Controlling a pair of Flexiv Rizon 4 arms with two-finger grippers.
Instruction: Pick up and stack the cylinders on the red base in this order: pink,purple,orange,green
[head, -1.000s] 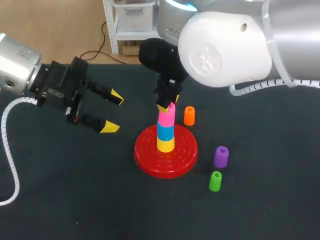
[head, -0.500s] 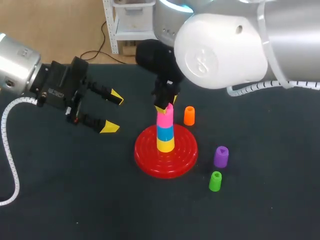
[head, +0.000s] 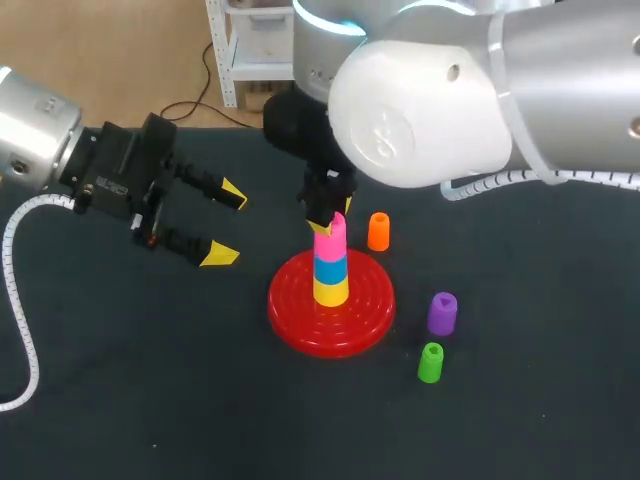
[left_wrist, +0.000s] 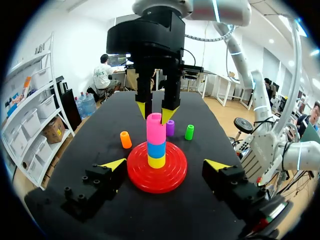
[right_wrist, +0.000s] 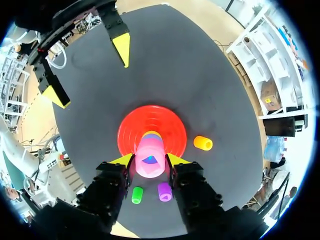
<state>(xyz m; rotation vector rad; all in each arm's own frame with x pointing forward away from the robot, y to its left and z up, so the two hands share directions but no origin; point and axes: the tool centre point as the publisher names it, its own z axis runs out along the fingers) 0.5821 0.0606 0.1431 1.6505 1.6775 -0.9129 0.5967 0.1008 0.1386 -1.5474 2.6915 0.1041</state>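
The pink cylinder (head: 331, 241), tilted a second ago, now stands upright atop the blue-and-yellow stack (head: 331, 280) on the red base (head: 296, 325), the right gripper (head: 333, 214) still pinching its top (left gripper (head: 226, 222) spread wide, idle), so release, then the purple cylinder (head: 442, 313).

Silver left arm (head: 30, 125), white ribbed cable (head: 15, 290), glossy white right arm (head: 430, 100), black left claw (head: 226, 224) and right claw (head: 330, 213), yellow-tipped

light bright, even, overhead | glare on right arm's (head: 420, 100) white shell above red base (head: 331, 335) | shadows faint on counter (head: 150, 400) beside red base
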